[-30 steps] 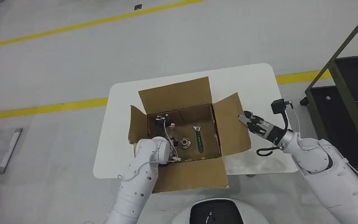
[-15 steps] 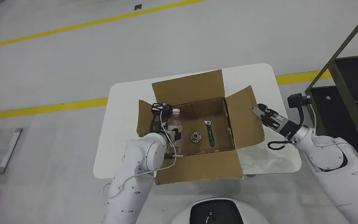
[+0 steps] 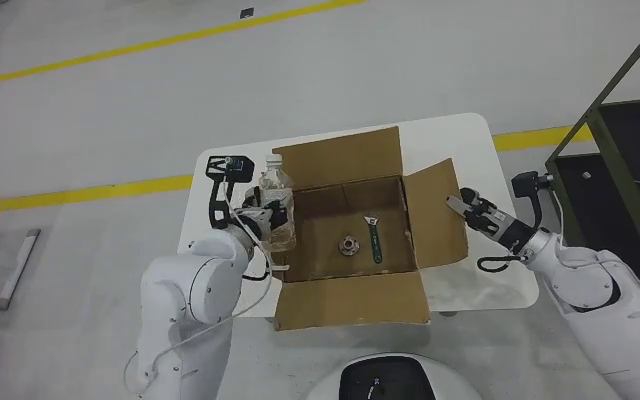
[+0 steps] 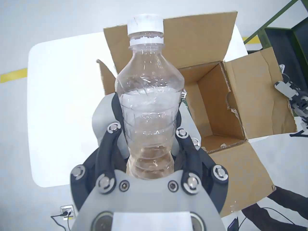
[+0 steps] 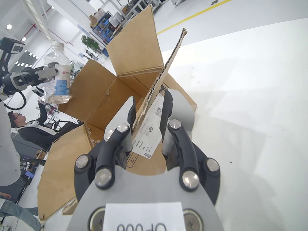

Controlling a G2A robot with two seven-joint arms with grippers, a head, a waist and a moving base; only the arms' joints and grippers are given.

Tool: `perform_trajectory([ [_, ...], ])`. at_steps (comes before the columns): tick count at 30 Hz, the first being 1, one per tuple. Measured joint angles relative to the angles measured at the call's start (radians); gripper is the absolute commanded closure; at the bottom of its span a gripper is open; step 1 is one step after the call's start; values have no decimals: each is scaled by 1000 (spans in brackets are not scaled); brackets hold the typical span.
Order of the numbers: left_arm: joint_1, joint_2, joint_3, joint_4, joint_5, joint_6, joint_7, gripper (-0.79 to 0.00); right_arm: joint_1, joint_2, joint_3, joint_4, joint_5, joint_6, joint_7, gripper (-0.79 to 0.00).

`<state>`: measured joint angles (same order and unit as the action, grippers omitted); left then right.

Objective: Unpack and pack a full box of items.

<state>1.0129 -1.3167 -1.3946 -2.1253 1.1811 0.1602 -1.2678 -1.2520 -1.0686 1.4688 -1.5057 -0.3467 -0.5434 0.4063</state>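
1 white table (image 3: 452, 138), grey floor (image 3: 120, 100); left fingers (image 4: 117, 111) clench bottle (image 4: 149, 92), right fingers (image 5: 166, 111) spread astride box flap (image 3: 440, 215).

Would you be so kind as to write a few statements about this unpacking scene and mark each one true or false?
1. The left gripper holds a clear water bottle with its white cap on. True.
2. The water bottle lies on the floor of the cardboard box. False: it is held up in the air at the box's left side.
3. A wrench and a round metal part lie inside the box. True.
4. The right gripper has its jaws shut on the wrench. False: the jaws stand open astride the edge of the box's right flap.
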Motion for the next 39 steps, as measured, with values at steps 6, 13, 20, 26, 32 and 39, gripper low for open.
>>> perform_trajectory([
  [6,3,9,-120,-13,-41,23,-2,0,-4,1,3,-3,-1,-3,-3,-376],
  [13,24,25,-220,89,46,15,3,0,-24,6,30,-34,-42,-25,-29,-329],
  [20,62,33,-217,245,131,-4,10,0,-78,13,85,-114,-147,-47,-110,-123],
  [26,65,33,-211,262,131,-2,16,0,-121,15,124,-191,-236,-58,-195,0],
  [32,65,33,-211,262,131,-2,16,0,-159,14,137,-283,-360,-98,-309,0],
  [39,93,35,-192,271,121,-60,58,0,-168,10,112,-303,-425,-116,-354,0],
])
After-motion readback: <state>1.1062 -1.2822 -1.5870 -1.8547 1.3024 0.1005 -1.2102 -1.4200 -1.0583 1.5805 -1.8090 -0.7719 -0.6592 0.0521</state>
